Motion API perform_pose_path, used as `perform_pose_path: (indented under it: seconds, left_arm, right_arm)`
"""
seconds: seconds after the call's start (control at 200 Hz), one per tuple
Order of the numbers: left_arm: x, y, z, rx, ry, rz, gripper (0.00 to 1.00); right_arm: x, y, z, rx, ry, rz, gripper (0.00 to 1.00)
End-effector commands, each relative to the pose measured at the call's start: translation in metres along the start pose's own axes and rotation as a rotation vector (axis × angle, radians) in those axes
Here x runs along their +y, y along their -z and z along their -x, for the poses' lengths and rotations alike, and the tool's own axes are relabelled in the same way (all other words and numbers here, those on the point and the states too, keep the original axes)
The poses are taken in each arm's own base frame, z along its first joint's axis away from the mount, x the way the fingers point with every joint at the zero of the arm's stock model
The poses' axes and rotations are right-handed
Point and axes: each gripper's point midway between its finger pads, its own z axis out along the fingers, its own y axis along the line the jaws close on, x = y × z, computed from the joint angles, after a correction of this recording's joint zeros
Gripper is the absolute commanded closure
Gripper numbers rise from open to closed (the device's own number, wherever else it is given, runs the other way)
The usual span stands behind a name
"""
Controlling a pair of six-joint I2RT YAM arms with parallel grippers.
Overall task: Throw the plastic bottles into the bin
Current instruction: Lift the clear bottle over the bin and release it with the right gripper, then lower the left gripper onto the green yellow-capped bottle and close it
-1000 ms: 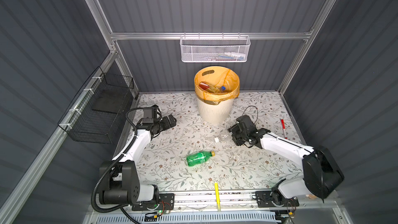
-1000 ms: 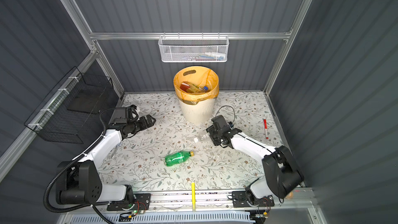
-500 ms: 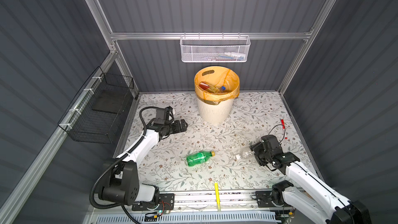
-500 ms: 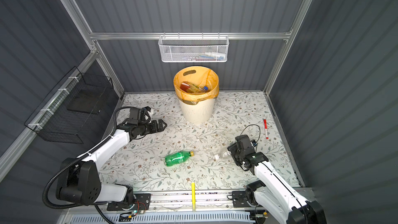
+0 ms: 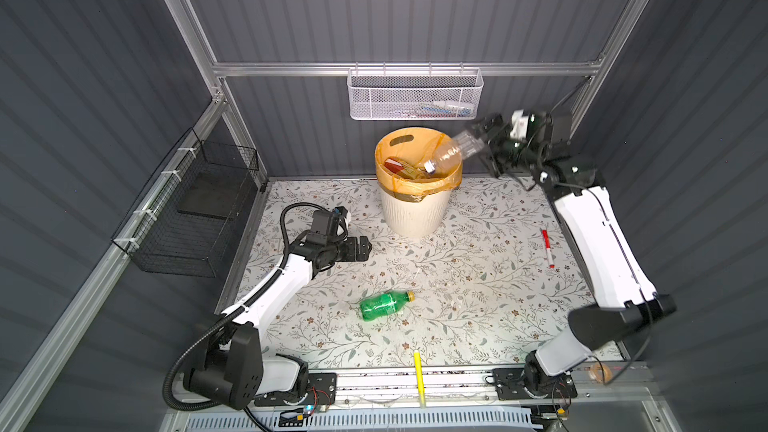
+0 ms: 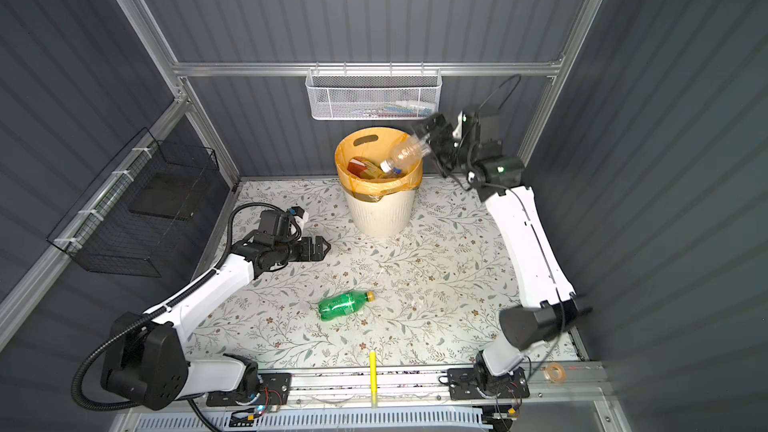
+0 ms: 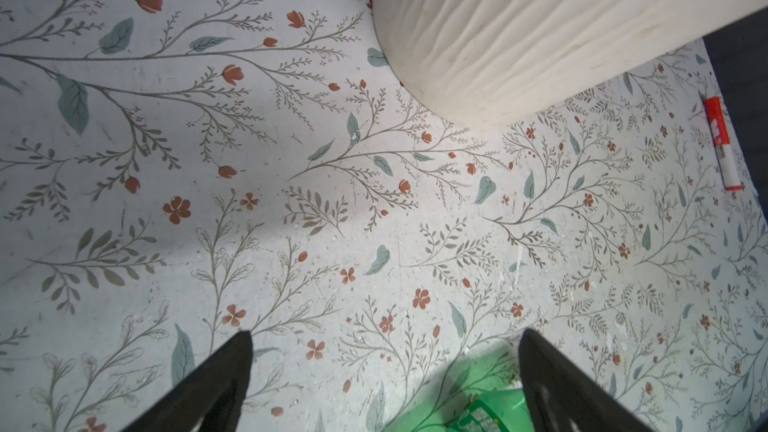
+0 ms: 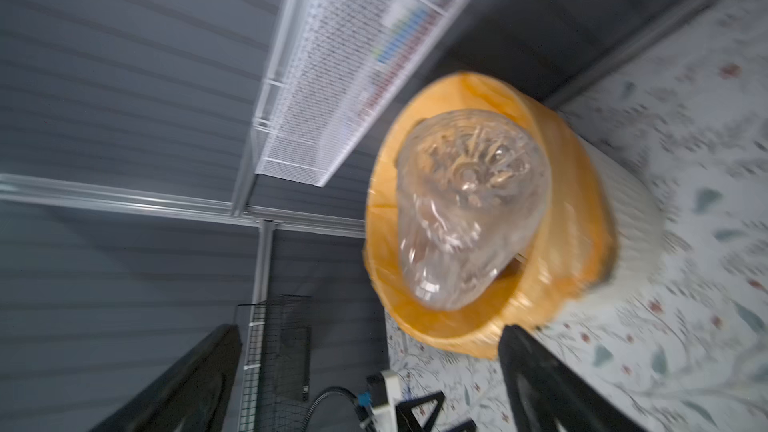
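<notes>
Floral-print tabletop (image 5: 478, 284), seen in both top views. The bin (image 5: 415, 209) stands back centre with its orange liner folded over the rim and several plastic bottles (image 5: 398, 166) inside. A clear bottle (image 5: 451, 153) is in the air over the bin mouth, cap end down, base toward the right hand (image 5: 487, 146). A green bottle (image 5: 384, 304) lies on its side mid-tabletop, well apart from the bin, with bare tabletop between it and the left hand (image 5: 365, 249). Red marker (image 5: 547, 248) near the right edge; yellow marker (image 5: 419, 376) across the front rail. White mesh basket (image 5: 415, 95) hangs on the back wall above the bin, black wire basket (image 5: 195, 209) on the left wall. Right arm is stretched high and back, hand beside the bin's rim. Left arm is low, hand close over the tabletop left of the bin.

Left wrist view: ribbed bin (image 7: 519, 35) wall fills one corner. Green bottle (image 7: 482, 409) is partly in frame, just beside one finger. Red marker (image 7: 722, 143) lies at the tabletop's edge. Left hand (image 7: 385, 333) spread wide, holding nothing.

Right wrist view, blurred: clear bottle (image 8: 469, 209) seen base-on against the bin's (image 8: 573, 201) orange mouth, beyond the fingertips and touching neither. Right hand (image 8: 372, 328) spread wide, empty. White mesh basket (image 8: 332, 76) and black wire basket (image 8: 274, 347) are behind.
</notes>
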Motion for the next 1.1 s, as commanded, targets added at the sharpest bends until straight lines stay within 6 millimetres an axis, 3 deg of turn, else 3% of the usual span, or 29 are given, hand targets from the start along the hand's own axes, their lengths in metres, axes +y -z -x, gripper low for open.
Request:
perform_pose_path:
  seconds: [0.0, 0.11, 0.125, 0.16, 0.19, 0.405, 0.51, 0.62, 0.725, 0.83, 1.096]
  left_arm:
    - [0.006, 0.021, 0.002, -0.014, -0.070, 0.055, 0.00]
    - [0.008, 0.022, -0.003, 0.005, -0.094, 0.065, 0.01]
    - [0.007, 0.022, -0.004, 0.009, -0.098, 0.061, 0.00]
    - [0.006, 0.020, -0.005, 0.021, -0.103, 0.051, 0.00]
    - [0.004, 0.019, -0.006, 0.031, -0.110, 0.042, 0.00]
    - [-0.017, 0.013, -0.010, 0.089, -0.261, -0.010, 0.01]
    - [-0.027, 0.006, -0.024, 0.156, -0.353, -0.018, 0.01]
    - [-0.041, -0.001, -0.041, 0.215, -0.449, -0.026, 0.00]
    - [-0.046, -0.006, -0.062, 0.285, -0.617, 0.029, 0.01]
    - [-0.051, -0.006, -0.072, 0.303, -0.736, 0.050, 0.00]
    - [-0.065, -0.001, -0.109, 0.406, -0.869, -0.062, 0.01]
  right_arm:
    - [0.016, 0.024, 0.002, 0.073, 0.059, 0.001, 0.01]
    - [-0.014, 0.022, -0.003, 0.064, 0.071, -0.055, 0.01]
    - [-0.003, 0.028, 0.003, 0.031, 0.084, -0.013, 0.01]
    - [-0.020, 0.026, 0.001, 0.018, 0.062, -0.015, 0.01]
    - [-0.026, 0.033, 0.003, -0.008, 0.044, -0.001, 0.01]
    - [-0.124, 0.069, -0.004, -0.099, 0.023, -0.181, 0.01]
    - [-0.189, 0.078, -0.028, -0.072, 0.022, -0.318, 0.01]
    - [-0.264, 0.082, -0.069, -0.002, -0.059, -0.433, 0.01]
    - [-0.303, 0.093, -0.099, 0.022, -0.108, -0.463, 0.01]
    - [-0.327, 0.096, -0.118, 0.058, -0.128, -0.494, 0.01]
    - [-0.334, 0.094, -0.120, 0.104, -0.067, -0.521, 0.01]
